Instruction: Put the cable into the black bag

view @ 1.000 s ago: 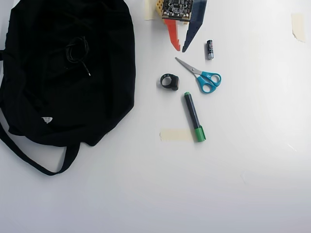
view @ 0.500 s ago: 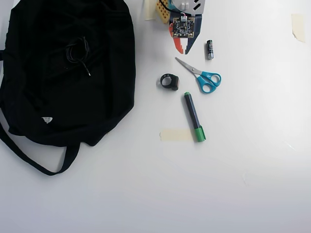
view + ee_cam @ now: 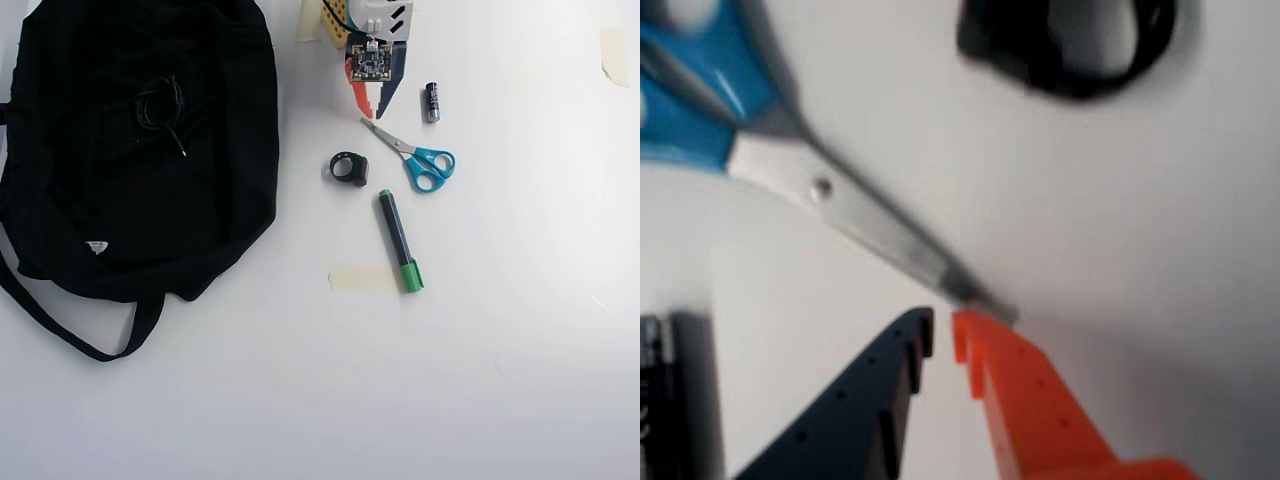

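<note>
White table point(image 3: 300, 400), cable point(image 3: 160, 105) on black bag point(image 3: 60, 200), overhead only

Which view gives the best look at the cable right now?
The overhead view. It shows the whole cable as a small coil lying on the black bag, its plug end pointing down and right. The wrist view shows none of it, only the hand, scissors, a battery and a blurred black ring.
</note>
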Action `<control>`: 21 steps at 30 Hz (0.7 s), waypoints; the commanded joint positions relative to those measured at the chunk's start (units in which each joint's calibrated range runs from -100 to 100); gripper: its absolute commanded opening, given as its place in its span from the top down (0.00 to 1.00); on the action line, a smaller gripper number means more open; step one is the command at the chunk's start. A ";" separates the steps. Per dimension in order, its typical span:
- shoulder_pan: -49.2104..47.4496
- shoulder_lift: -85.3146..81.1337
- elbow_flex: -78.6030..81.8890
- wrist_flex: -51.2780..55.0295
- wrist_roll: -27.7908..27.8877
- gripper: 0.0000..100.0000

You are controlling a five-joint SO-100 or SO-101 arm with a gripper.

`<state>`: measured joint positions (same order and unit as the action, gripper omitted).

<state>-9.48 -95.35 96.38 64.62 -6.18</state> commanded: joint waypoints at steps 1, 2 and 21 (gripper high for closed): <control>0.13 -1.66 2.81 -0.28 0.20 0.98; 0.20 -1.74 2.99 -0.19 0.25 0.98; 0.65 -4.07 2.90 6.70 0.20 0.98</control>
<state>-9.11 -98.75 98.27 69.60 -6.18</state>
